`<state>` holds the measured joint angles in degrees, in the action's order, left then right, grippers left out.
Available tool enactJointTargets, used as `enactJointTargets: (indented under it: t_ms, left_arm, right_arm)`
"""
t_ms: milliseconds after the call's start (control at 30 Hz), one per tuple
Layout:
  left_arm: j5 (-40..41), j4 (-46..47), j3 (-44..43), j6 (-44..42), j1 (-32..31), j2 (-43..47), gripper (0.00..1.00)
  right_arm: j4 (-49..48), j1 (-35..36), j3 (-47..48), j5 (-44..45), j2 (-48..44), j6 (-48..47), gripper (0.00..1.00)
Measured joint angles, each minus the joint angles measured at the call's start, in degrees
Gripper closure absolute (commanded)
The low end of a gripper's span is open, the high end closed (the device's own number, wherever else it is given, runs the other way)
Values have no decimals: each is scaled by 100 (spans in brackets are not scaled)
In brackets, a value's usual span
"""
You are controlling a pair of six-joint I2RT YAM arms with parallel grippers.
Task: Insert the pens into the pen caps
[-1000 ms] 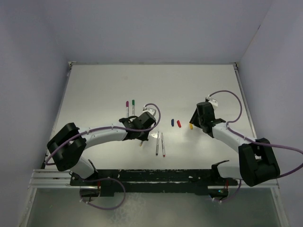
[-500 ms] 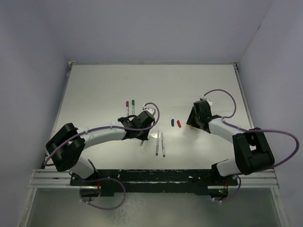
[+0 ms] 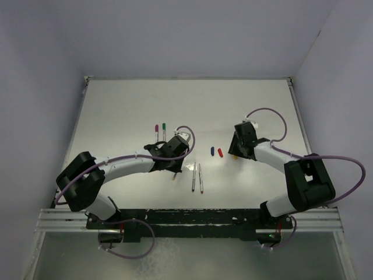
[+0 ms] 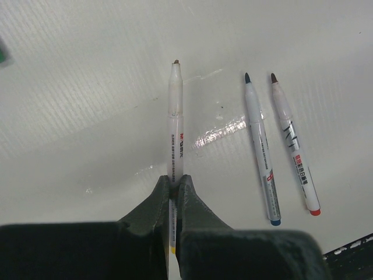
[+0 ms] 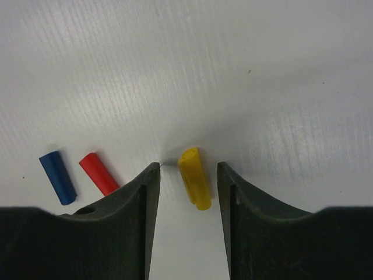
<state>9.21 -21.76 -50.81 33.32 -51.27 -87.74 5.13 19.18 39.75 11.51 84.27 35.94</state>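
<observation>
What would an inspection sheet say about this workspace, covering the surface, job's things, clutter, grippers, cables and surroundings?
Surface: white table, some glare near the middle.
Job's things: yellow pen held, uncapped; blue pen and red pen lie side by side, uncapped; purple-ended pen and green-ended pen lie together farther back; blue cap, red cap and yellow cap lie loose.
Clutter: nothing seen.
Grippers: left gripper shut on the yellow pen; right gripper open, straddling the yellow cap, gaps on both sides.
Cables: purple cables loop along both arms.
Surroundings: pale walls; metal rail at the near edge.
</observation>
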Motion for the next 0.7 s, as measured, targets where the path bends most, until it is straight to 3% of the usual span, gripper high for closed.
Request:
enactJointTargets:
  t_ms: [300,500,700]
  left_arm:
    - [-55,114,11,-15,37,2,100]
    - [-70,120,48,-15,63,35,100]
    - [-76,118,85,-15,96,96,100]
  right_arm:
    - [518,264,376,466,317,-17,59]
    - [608,289,509,675,463,-26,73]
    - [621,313,514,702,463,-15,95]
